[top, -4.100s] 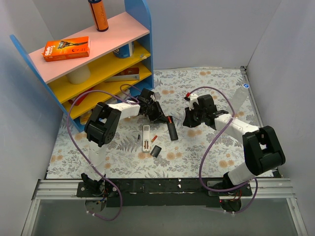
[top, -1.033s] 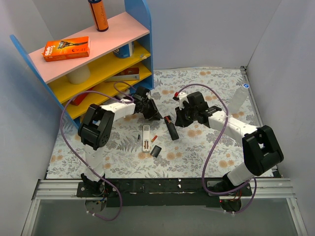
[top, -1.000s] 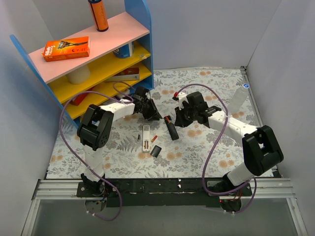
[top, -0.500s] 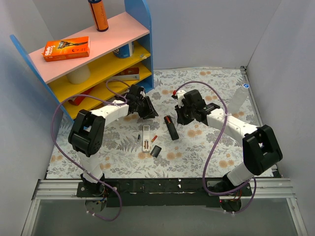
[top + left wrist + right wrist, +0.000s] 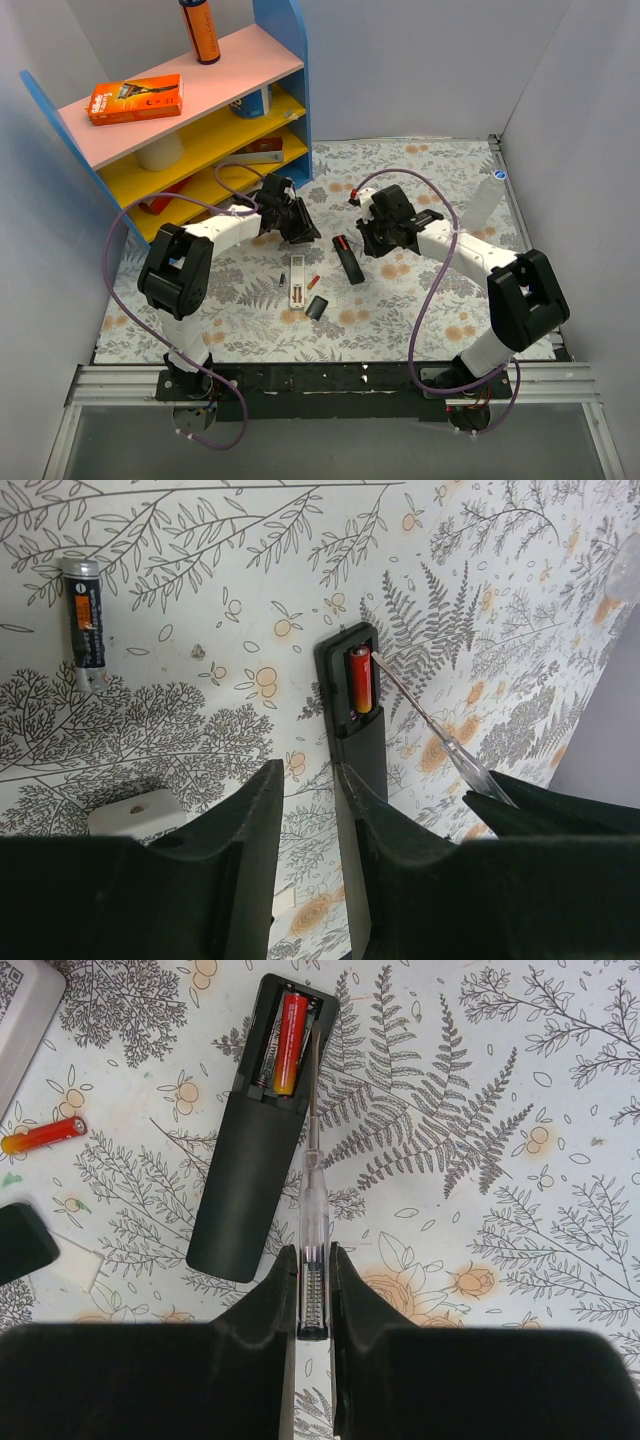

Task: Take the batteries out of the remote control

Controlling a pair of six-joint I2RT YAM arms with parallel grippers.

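Left gripper (image 5: pixel 310 780) has backed away from the black remote (image 5: pixel 255 1150) toward the shelf (image 5: pixel 215 75) since four seconds ago, and the right gripper (image 5: pixel 311 1265) has stayed close to it; so the job now sits with the right arm; its fingers are clamped narrow on the clear handle of a screwdriver (image 5: pixel 310 1190), shaft running forward, tip at the rim of the open compartment just beside the red battery (image 5: pixel 289 1040); that reads as a prying setup, the blade there because the fingers look too blunt for so slim a slot; the neighbouring slot looks empty; the remote lies back-up on the patterned table (image 5: pixel 430 170) with nothing pinning it, so a lever push could skate it; the left gripper hovers with a modest gap between its fingers and nothing in it, well placed to steady the body if needed; a dark battery (image 5: pixel 86 620) and an orange-red battery (image 5: pixel 42 1134) lie loose near the white remote (image 5: pixel 297 280), the small black cover (image 5: pixel 317 307) just below it; right arm reaches forward-left, wrist pitched down; left forearm stretches in from the shelf side.
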